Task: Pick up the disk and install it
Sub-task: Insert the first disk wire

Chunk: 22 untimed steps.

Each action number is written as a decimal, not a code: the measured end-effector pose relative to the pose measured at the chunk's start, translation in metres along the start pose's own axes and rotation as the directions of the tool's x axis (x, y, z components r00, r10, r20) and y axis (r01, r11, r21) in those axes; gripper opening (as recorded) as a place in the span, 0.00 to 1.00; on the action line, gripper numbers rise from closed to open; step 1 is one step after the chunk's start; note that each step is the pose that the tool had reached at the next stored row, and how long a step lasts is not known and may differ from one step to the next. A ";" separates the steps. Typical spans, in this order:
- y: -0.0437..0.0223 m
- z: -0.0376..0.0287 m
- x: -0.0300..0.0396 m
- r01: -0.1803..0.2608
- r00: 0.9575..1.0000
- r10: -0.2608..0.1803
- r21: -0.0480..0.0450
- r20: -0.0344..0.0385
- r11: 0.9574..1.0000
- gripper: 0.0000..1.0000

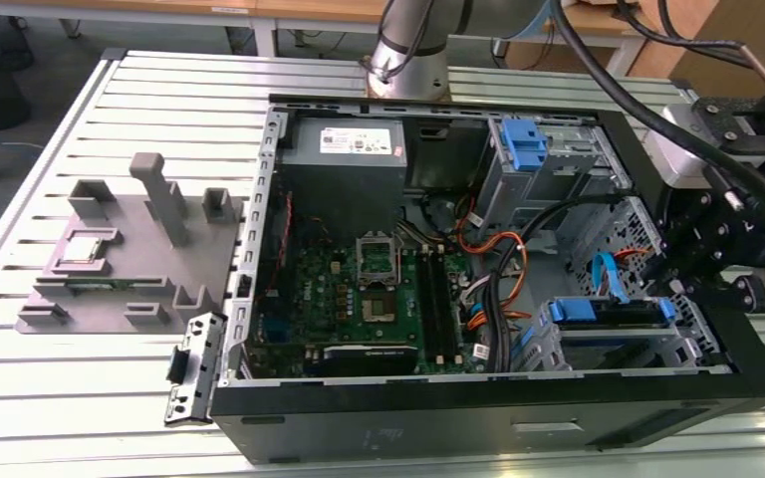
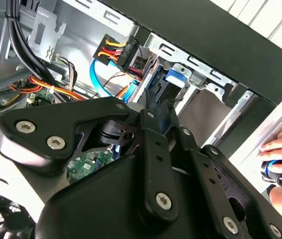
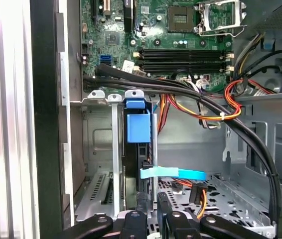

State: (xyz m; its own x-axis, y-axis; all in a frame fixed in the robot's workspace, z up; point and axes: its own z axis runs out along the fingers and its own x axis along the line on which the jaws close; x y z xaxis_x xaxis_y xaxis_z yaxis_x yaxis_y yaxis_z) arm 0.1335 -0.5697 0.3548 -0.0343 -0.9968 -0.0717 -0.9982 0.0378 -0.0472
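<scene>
You are looking at an open computer case lying on the slatted counter. The disk sits in the drive cage at the front corner of the case, its blue carrier end facing the motherboard. In the first wrist view the disk stands on edge between the cage's metal rails, with a light blue cable lying across it. The gripper hangs directly over the disk's outer end, and you can see the jaws drawn close together at that edge; whether they actually pinch it cannot be told. In the second wrist view a person's hand rests just outside the case wall. A grey fixture lies on the counter beside the case.
</scene>
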 end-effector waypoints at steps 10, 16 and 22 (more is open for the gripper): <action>-0.0001 0.0000 -0.0001 -0.002 1.000 0.002 -0.028 -0.001 1.000 0.24; -0.0002 0.0000 -0.0001 -0.002 1.000 0.002 -0.032 -0.001 0.999 0.24; -0.0002 0.0000 0.0000 -0.003 1.000 0.003 -0.037 -0.001 0.999 0.24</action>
State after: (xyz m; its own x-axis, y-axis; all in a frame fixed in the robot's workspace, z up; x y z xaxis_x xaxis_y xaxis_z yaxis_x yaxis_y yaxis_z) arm 0.1338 -0.5697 0.3548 -0.0369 -0.9968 -0.0704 -0.9992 0.0377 -0.0103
